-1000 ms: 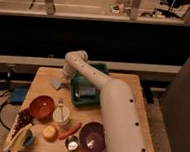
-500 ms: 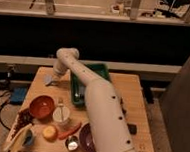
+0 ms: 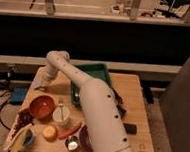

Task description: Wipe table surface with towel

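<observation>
The white arm reaches from the bottom middle up and across to the far left of the wooden table (image 3: 132, 91). My gripper (image 3: 43, 84) points down at the table's left edge, low over the surface. A small pale grey patch under it (image 3: 39, 88) looks like the towel, pressed between gripper and tabletop; most of it is hidden by the gripper.
A green tray (image 3: 96, 70) sits at the back middle. At the front left are an orange bowl (image 3: 41, 106), a white cup (image 3: 61, 115), an orange fruit (image 3: 49, 133), a red stick-like item (image 3: 69, 131) and a metal can (image 3: 72, 144). Dark objects (image 3: 130, 128) lie to the right.
The gripper has swept left across the table's back left part, from beside the green tray to the left edge.
</observation>
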